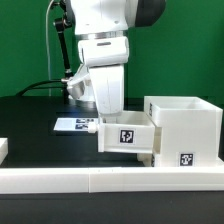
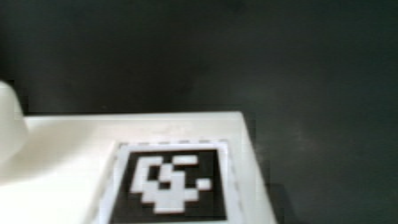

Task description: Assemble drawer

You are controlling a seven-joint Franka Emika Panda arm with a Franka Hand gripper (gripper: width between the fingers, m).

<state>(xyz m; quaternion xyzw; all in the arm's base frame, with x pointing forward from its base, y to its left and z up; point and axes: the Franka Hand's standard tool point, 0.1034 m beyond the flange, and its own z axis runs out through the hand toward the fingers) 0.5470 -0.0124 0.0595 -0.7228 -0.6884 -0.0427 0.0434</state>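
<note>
One tray [image 1: 126, 135] beneath arm (tool hidden).

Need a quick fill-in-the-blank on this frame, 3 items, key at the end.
1. The table surface is ____ in colour.
2. The small tray sits against the housing on the exterior view's ____ side of it.
3. In the wrist view, the tag on the white part is black and ____.

Missing words: black; left; white
</note>
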